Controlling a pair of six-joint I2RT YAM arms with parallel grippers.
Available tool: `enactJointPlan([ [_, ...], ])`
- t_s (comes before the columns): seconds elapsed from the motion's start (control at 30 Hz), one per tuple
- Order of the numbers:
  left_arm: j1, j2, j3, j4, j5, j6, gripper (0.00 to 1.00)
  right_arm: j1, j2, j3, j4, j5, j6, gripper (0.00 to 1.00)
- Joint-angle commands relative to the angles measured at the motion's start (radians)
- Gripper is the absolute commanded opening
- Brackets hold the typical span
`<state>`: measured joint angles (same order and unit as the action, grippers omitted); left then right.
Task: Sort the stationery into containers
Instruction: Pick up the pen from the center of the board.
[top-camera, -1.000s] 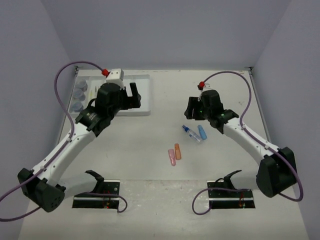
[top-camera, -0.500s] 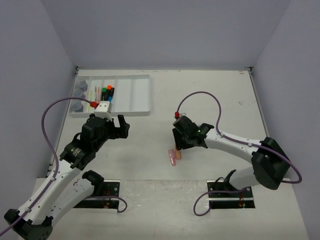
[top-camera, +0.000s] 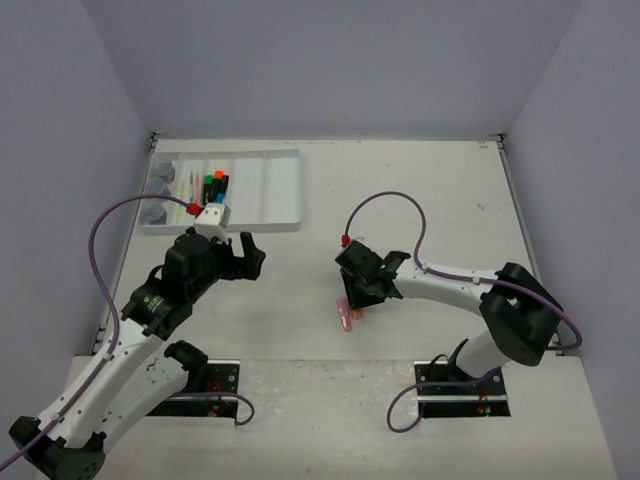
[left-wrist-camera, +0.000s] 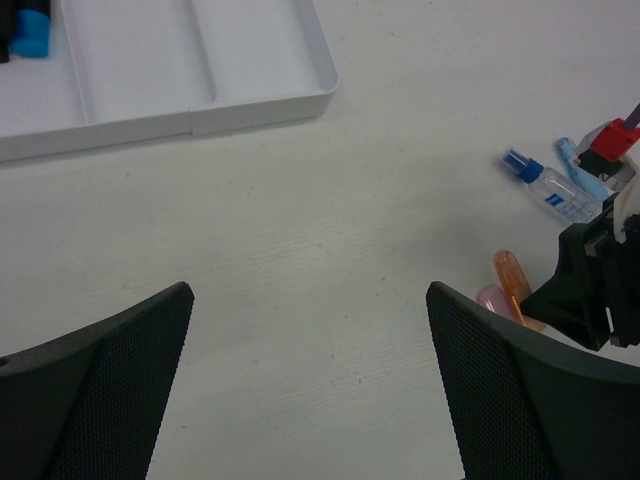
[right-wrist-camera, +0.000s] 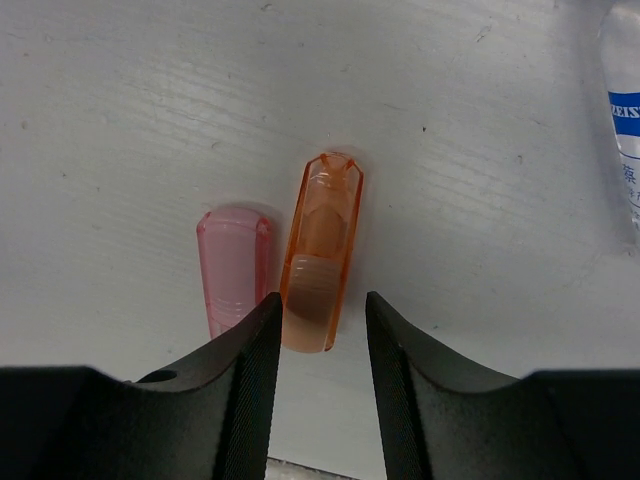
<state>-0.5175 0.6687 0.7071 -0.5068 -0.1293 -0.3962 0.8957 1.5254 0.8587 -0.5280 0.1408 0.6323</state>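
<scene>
Right gripper (right-wrist-camera: 322, 305) is pointed down at the table, jaws part open and set either side of the near end of the orange eraser (right-wrist-camera: 320, 250). The left finger looks to be at the eraser's edge and there's a small gap on the other side, so nothing is clamped. That eraser lies flat, well off the white tray (top-camera: 280, 190), to the tray's right and nearer the bases. The pink eraser (right-wrist-camera: 233, 265) lies just beside it on the tray-ward side, parallel, outside the jaws. The right arm is stretched low from its base toward the tray, forearm close to the table, wrist tipped down. The glue bottle (left-wrist-camera: 560, 193) and blue eraser (left-wrist-camera: 578, 170) lie on the table farther from the tray than the orange one. Left gripper (left-wrist-camera: 308, 300) is wide open and holds nothing. It hovers over bare table just off the tray's near edge, elbow bent, wrist raised. In the tray: highlighters (top-camera: 213, 185) in a middle compartment, thin pens (top-camera: 190, 185) one compartment left, grey-blue pots (top-camera: 157, 190) in the leftmost.
</scene>
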Motion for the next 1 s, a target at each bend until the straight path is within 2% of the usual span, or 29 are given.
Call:
enactJointPlan([
  [0.0,0.002,-0.017,-0.004,0.051,0.025,0.036,1.0,0.009,0.025,0.013,-0.003,0.036,0.036,0.4],
  [0.27,0.002,-0.019,-0.004,0.05,0.006,0.033,1.0,0.009,0.097,0.011,-0.006,0.057,0.041,0.34],
  [0.33,0.002,-0.015,-0.004,0.044,-0.016,0.028,1.0,0.009,0.1,0.011,-0.012,0.064,0.04,0.27],
  [0.43,0.002,-0.003,0.019,0.031,-0.027,-0.021,1.0,0.008,0.024,0.018,-0.038,0.099,0.034,0.07],
  [0.5,0.002,-0.005,0.013,0.074,0.079,-0.074,1.0,0.008,-0.052,0.028,-0.051,0.118,0.025,0.01],
  [0.57,0.002,-0.012,-0.017,0.155,0.183,-0.121,1.0,0.009,-0.131,0.04,-0.061,0.133,0.012,0.0],
  [0.6,0.001,-0.012,-0.039,0.207,0.236,-0.164,1.0,0.008,-0.172,0.042,-0.051,0.138,-0.002,0.0],
  [0.67,0.002,0.002,-0.154,0.512,0.481,-0.23,1.0,0.008,-0.335,0.025,0.022,0.082,-0.049,0.0],
  [0.7,0.001,0.018,-0.202,0.682,0.543,-0.267,1.0,0.008,-0.372,-0.003,0.089,0.011,-0.079,0.0],
  [0.77,0.001,0.063,-0.286,0.983,0.784,-0.354,1.0,-0.002,-0.507,-0.073,0.242,-0.174,-0.129,0.0],
  [0.8,0.0,0.099,-0.311,1.091,0.836,-0.396,1.0,-0.012,-0.598,-0.129,0.354,-0.29,-0.153,0.0],
  [0.9,-0.021,0.138,-0.361,1.4,0.934,-0.483,1.0,-0.06,-0.718,-0.199,0.497,-0.529,-0.146,0.0],
  [0.97,-0.059,0.157,-0.367,1.485,0.938,-0.495,0.98,-0.064,-0.766,-0.204,0.546,-0.648,-0.149,0.0],
])
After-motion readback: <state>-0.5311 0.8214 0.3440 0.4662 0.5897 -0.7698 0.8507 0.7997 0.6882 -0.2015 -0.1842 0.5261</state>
